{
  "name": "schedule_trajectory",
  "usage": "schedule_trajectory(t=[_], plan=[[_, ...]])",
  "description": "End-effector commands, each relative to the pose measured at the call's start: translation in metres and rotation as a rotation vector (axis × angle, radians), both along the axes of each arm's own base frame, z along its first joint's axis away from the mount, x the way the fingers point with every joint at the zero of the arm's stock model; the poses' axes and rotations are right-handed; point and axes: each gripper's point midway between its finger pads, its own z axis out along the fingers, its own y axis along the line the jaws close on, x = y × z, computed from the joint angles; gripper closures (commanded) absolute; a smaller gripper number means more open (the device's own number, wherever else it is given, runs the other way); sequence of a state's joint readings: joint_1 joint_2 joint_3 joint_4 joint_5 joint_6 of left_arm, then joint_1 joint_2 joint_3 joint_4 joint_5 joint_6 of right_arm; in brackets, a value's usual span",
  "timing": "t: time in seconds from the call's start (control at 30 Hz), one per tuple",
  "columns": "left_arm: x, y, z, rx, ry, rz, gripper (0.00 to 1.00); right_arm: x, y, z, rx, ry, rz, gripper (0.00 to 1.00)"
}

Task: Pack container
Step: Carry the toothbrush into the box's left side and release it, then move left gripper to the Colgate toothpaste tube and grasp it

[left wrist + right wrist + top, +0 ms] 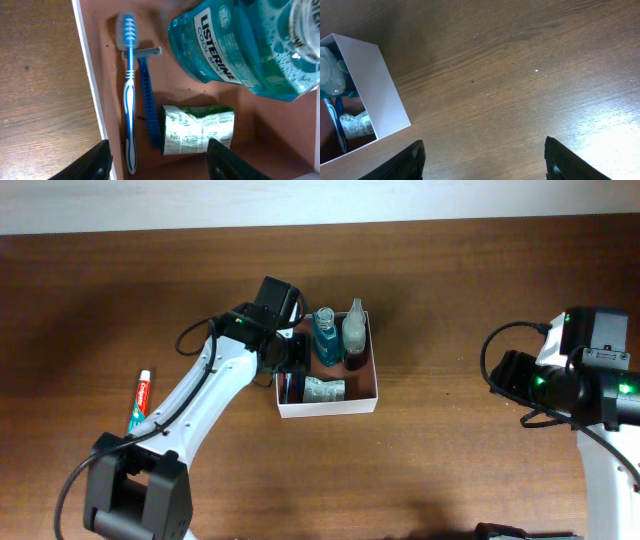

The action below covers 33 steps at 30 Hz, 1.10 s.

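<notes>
The container is a shallow white-walled box with a reddish-brown inside at the table's middle. It holds a blue Listerine bottle, a clear bottle, a crumpled green-and-white tube, a blue toothbrush and a blue razor. My left gripper is open and empty, low over the container's left wall, with the toothbrush and crumpled tube in the box below its fingers. A red, white and green toothpaste tube lies on the table at the left. My right gripper is open and empty over bare wood.
The wooden table runs to a pale wall at the back. The container's corner shows at the left of the right wrist view. My right arm stands at the far right.
</notes>
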<state>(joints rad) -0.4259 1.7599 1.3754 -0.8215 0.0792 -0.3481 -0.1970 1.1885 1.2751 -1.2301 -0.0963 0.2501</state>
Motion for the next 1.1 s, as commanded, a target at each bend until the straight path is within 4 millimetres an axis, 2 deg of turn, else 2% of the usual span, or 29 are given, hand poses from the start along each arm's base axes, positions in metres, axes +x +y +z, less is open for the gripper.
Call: schedule_trajectory(t=[0.0,0.03,0.07,0.13,0.23,0.3,0.4,0.43,0.53,0.57,0.63,0.77,1.07], plan=[[0.003,0.009,0.015,0.017,-0.032,0.007,0.41,-0.002,-0.001,-0.003,-0.002,0.008,0.003,0.31],[0.004,0.016,0.024,0.039,-0.054,0.01,0.41,-0.002,-0.001,-0.003,-0.002,0.008,0.003,0.31],[0.006,0.036,0.044,0.104,-0.106,0.047,0.4,-0.002,-0.001,-0.003,-0.002,0.008,0.003,0.31],[0.004,0.06,0.067,0.17,-0.162,0.072,0.37,-0.002,-0.001,-0.003,-0.002,0.008,0.003,0.31],[-0.002,0.1,0.098,0.229,-0.225,0.11,0.26,-0.001,-0.001,-0.003,-0.002,0.006,0.003,0.31],[-0.008,0.132,0.111,0.262,-0.239,0.137,0.2,-0.001,-0.001,-0.003,-0.002,0.005,0.003,0.31],[-0.014,0.179,0.114,0.309,-0.209,0.201,0.18,-0.001,-0.001,-0.003,-0.002,0.005,0.003,0.31],[-0.02,0.21,0.104,0.339,-0.161,0.244,0.17,-0.001,-0.001,-0.003,-0.002,0.005,0.003,0.31],[-0.031,0.246,0.079,0.359,-0.071,0.322,0.13,-0.001,-0.001,-0.003,-0.002,0.005,0.003,0.31],[-0.039,0.267,0.055,0.363,-0.001,0.372,0.13,-0.001,-0.001,-0.003,-0.002,0.005,0.003,0.31],[-0.045,0.282,0.031,0.363,0.061,0.412,0.13,-0.001,-0.001,-0.003,-0.002,0.006,0.003,0.31],[-0.048,0.3,-0.007,0.361,0.138,0.435,0.13,-0.001,-0.001,-0.003,-0.002,0.007,0.003,0.32],[-0.042,0.302,-0.075,0.351,0.28,0.345,0.13,-0.002,-0.001,-0.003,-0.002,0.008,0.003,0.31]])
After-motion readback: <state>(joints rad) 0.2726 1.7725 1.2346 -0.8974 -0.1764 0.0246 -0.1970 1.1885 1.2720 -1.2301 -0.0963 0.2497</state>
